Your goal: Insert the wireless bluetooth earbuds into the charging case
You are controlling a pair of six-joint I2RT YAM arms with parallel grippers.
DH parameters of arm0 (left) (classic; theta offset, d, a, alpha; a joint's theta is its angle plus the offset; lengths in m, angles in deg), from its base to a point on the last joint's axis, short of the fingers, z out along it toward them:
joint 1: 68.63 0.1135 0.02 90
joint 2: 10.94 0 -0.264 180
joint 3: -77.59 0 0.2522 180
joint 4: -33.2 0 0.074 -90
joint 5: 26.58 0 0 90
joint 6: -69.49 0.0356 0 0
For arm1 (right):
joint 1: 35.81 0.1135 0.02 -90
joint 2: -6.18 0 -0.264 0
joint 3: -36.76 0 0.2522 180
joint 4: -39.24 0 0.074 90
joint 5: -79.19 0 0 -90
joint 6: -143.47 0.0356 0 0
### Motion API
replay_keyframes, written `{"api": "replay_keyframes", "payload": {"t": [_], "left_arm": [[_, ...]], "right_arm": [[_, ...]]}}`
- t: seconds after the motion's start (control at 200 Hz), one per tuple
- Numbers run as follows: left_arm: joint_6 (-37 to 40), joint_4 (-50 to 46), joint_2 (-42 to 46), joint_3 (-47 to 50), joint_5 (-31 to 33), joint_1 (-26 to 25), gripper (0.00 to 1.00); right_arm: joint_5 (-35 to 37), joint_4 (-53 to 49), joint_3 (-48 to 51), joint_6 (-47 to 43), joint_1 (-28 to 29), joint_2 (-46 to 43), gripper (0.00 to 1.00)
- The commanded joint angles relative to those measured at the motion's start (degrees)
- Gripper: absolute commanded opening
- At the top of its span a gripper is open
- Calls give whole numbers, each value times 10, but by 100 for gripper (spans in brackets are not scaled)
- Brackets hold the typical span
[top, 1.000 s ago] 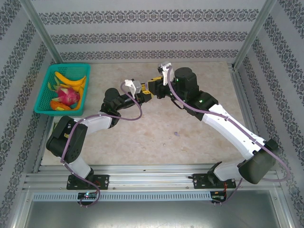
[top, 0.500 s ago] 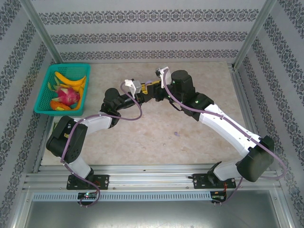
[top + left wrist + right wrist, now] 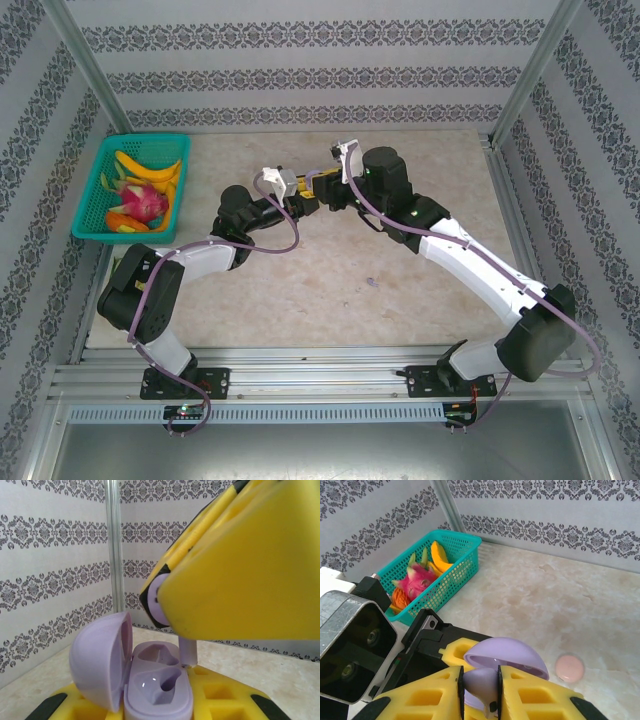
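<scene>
My left gripper (image 3: 159,707) is shut on the light purple charging case (image 3: 159,687). The case sits between its yellow fingers (image 3: 220,697) with the lid (image 3: 97,660) swung open to the left, and both wells are empty. My right gripper (image 3: 481,690) is shut on a light purple earbud (image 3: 481,682), stem pointing down. In the left wrist view the earbud's stem (image 3: 188,652) hangs with its tip at the case's right rim, beside the far well. From above, the two grippers (image 3: 308,195) meet at mid-table. A tiny purple piece (image 3: 372,283) lies on the table nearer the arms.
A teal basket (image 3: 132,185) of fruit stands at the far left. A pale pink round disc (image 3: 569,667) lies on the table beyond the case. Patterned walls and metal posts close in the table's back and sides.
The right arm has shifted slightly, moving its gripper and the earbud a little closer over the case. The left arm has held still with the case.
</scene>
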Motion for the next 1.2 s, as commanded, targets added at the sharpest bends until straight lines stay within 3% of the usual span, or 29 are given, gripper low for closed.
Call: {"api": "replay_keyframes", "payload": {"t": [0.0,0.674,0.959,1.009,1.194], "left_arm": [[-7,19,13,-17,-17,-6,0],[-5,15,13,-23,-11,-7,0],[-4,13,11,-21,-9,-8,0],[-4,12,9,-21,-9,-7,0],[-3,14,6,-16,-4,-8,0]], "right_arm": [[-8,18,5,8,-6,7,24],[-43,-37,0,-40,8,27,24],[-21,-65,-15,-57,17,42,25],[-18,-66,-18,-53,17,43,28],[-14,-75,-40,-23,12,31,54]]}}
